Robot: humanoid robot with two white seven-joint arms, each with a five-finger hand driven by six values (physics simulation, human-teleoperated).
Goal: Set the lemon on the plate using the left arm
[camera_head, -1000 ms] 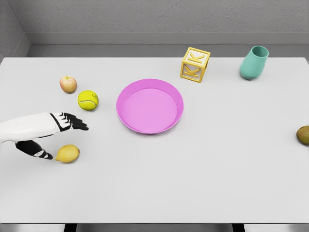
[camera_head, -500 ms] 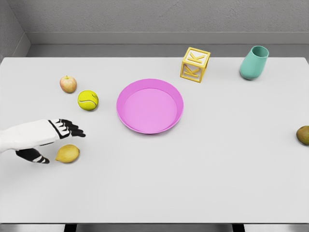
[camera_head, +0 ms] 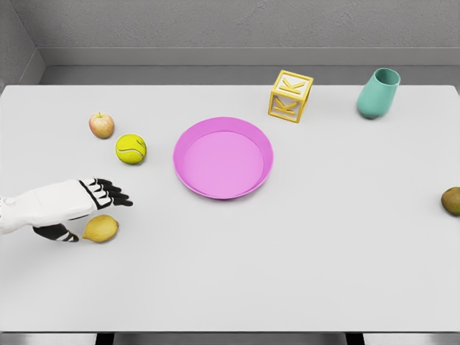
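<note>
A yellow lemon (camera_head: 100, 228) lies on the white table near its left side. My left hand (camera_head: 86, 212) hovers just above and left of it, fingers (camera_head: 111, 194) spread over the lemon's far side and thumb (camera_head: 63, 234) close by its left end; it is open and grips nothing. The pink plate (camera_head: 223, 158) stands in the middle of the table, well to the right of the lemon. My right arm is out of sight.
A small apple (camera_head: 101, 125) and a tennis ball (camera_head: 131, 149) sit behind the lemon. A yellow letter block (camera_head: 290, 95) and a teal cup (camera_head: 378, 93) stand at the back right. A brownish fruit (camera_head: 451, 200) lies at the right edge.
My left hand has sunk lower, closing in over the lemon, with the thumb now nearer its left end. The lemon has not moved.
</note>
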